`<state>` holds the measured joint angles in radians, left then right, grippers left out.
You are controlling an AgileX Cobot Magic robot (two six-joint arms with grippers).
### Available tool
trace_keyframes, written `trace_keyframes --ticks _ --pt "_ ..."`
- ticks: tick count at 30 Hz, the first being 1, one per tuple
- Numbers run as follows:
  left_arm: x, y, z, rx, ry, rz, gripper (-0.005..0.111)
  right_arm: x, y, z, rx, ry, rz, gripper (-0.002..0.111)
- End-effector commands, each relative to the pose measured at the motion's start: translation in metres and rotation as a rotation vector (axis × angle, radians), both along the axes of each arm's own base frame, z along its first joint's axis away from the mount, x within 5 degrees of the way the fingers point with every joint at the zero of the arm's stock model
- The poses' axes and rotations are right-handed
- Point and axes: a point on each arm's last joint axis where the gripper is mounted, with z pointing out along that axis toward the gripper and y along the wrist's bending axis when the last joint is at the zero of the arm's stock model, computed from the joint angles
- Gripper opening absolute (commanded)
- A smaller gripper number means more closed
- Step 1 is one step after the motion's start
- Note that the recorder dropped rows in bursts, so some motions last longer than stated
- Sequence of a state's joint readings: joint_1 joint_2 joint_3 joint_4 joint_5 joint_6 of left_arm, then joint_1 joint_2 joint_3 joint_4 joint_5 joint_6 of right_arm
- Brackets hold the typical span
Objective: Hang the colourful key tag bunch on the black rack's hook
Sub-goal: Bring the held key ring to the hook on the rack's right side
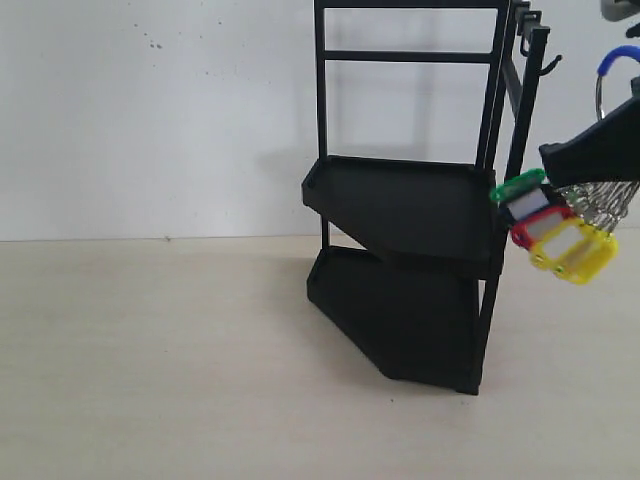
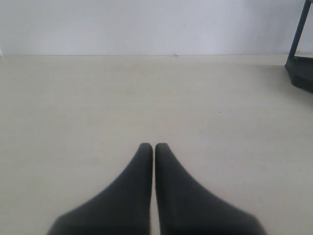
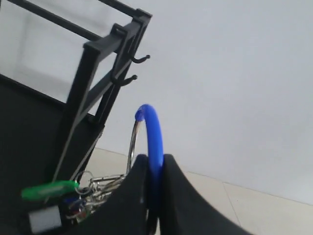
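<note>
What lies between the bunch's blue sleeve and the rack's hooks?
Nothing: only open air against pale wall separates blue sleeve from hooks, in the right wrist view.

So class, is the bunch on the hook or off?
Off. The right pincer holds the bunch by its blue sleeve, clear of the hook.

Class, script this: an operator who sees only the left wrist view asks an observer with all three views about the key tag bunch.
Operator: I see only the shut left pincer and a corner of the black rack. Where is the bunch?
Observer: The right pincer holds the colourful key tag bunch by its blue sleeve, in the air right of the rack in the exterior view.
Operator: Is it hung?
Observer: Not yet; the sleeve is apart from the hook on the rack's upper frame.
</note>
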<state>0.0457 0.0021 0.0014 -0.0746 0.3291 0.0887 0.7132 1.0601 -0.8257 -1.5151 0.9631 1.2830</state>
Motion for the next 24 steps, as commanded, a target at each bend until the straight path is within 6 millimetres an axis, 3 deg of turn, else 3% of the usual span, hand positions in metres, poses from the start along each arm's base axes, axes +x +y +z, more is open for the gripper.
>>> trace_keyframes --ticks 1,13,18,24 --pt "0.000 0.000 0.002 -0.017 -0.019 0.005 0.004 0.016 -0.015 -0.004 0.042 -0.017 -0.067 0.000" --pt "0.000 0.000 0.002 -0.017 -0.019 0.005 0.004 0.043 -0.052 -0.004 0.233 -0.011 0.115 0.000" --pt "0.000 0.000 0.002 -0.017 -0.019 0.005 0.004 0.059 -0.048 0.011 0.246 -0.036 0.143 0.000" --pt "0.000 0.000 0.002 -0.017 -0.019 0.005 0.004 0.087 -0.040 -0.005 0.257 0.033 0.154 0.000"
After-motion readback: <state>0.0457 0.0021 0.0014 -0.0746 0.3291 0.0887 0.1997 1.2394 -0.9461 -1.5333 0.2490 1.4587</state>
